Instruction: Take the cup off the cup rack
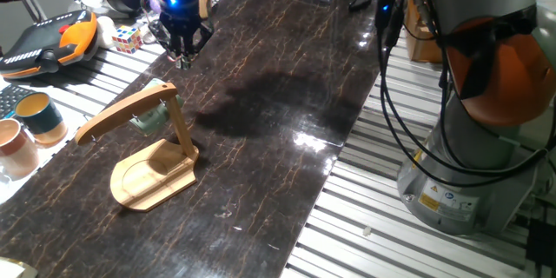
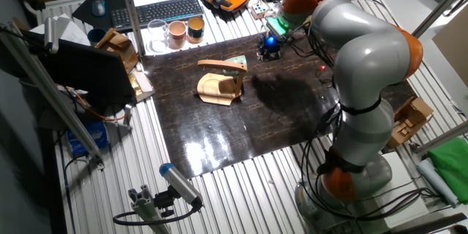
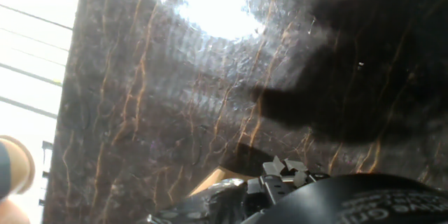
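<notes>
The cup rack is a light wooden stand with an oval base, an upright post and a long curved arm, on the left part of the dark table. The cup, small and grey-green, sits on the table behind the rack. In the other fixed view the cup shows at the cup rack's far end. My gripper hovers above the table, behind the rack and well apart from it, fingers pointing down and close together, holding nothing. The hand view shows mostly the dark tabletop, with my gripper at the bottom edge.
A teal cup and a pinkish-tan cup stand on the slatted surface left of the rack. An orange pendant and a colour cube lie behind. The robot base and cables stand at the right.
</notes>
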You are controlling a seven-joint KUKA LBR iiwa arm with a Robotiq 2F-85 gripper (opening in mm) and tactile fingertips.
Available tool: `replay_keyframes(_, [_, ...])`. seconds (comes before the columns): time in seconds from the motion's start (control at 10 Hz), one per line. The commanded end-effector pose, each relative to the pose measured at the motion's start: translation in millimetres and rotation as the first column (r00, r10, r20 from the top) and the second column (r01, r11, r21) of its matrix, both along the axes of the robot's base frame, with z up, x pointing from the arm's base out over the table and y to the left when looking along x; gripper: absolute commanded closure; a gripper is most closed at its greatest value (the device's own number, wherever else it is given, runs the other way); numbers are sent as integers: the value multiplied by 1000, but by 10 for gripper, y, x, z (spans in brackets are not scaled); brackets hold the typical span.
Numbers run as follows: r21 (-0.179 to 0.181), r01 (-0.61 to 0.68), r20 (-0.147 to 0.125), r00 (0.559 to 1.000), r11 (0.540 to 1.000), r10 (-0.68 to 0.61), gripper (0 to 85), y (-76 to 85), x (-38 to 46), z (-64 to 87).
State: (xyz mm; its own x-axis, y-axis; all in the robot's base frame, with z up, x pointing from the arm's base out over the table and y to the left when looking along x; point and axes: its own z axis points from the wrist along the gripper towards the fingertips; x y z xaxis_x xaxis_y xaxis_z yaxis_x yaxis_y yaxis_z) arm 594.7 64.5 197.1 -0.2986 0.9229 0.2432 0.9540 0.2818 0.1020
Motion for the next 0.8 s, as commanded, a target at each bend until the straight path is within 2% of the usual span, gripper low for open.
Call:
replay_keyframes(0.0, [20,24,-5,1000,1000,-24,843,24,15,13])
replay_keyframes(0.1, [51,51,-15,999,997,-50,843,54,33,28])
replay_keyframes(0.5, [122,138,-40,990,983,-134,843,86,90,-7])
replay_keyframes(0.6, [126,147,-43,989,981,-143,843,78,118,-38])
replay_keyframes(0.7, [112,156,-44,987,981,-152,843,90,145,-72])
